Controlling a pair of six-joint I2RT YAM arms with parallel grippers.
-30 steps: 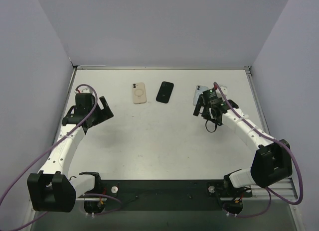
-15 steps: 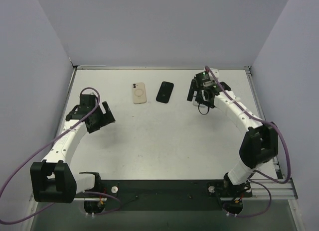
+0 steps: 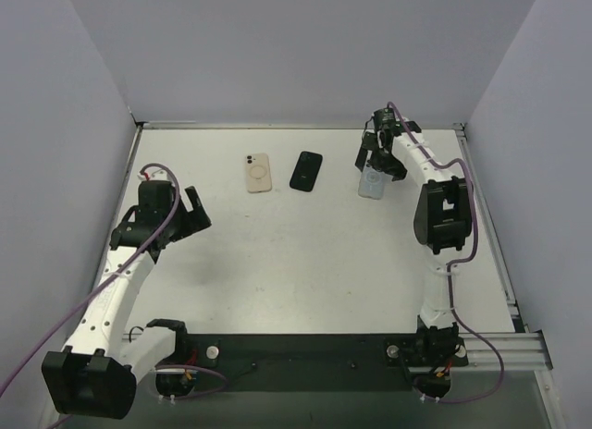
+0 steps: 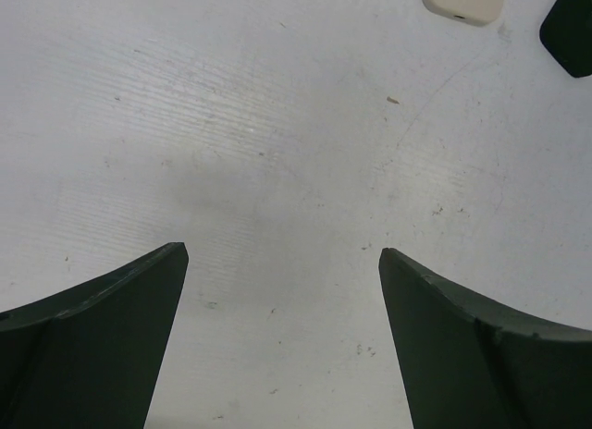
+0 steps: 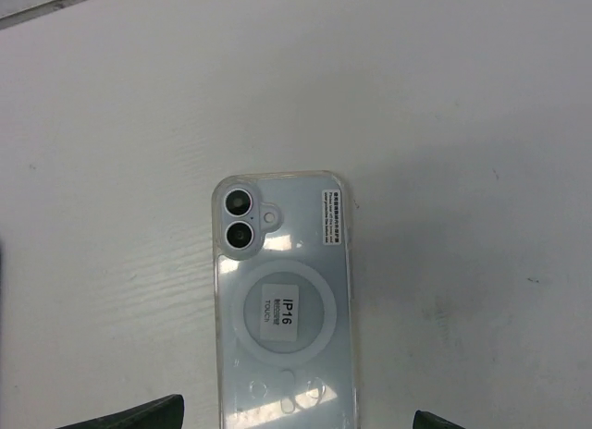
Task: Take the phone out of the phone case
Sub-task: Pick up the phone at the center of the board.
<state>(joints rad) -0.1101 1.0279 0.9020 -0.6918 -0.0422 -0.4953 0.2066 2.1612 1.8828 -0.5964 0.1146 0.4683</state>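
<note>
Phone (image 5: 285,309) lies face down, long axis pointing lenses away from right gripper (image 5: 291,418).

The left arm (image 3: 109,295) and the right arm (image 3: 433,286) are both showing slim white links joined by chunky black joint housings. Each one is carrying a purple cable (image 3: 475,227) that is looping loosely along its length towards the near mounts. The left gripper (image 3: 191,214) and the right gripper (image 3: 377,163) are looking black all over, and up close the left one's fingers (image 4: 92,346) are reading as dark, matte wedges with smooth, tapering edges.
</note>
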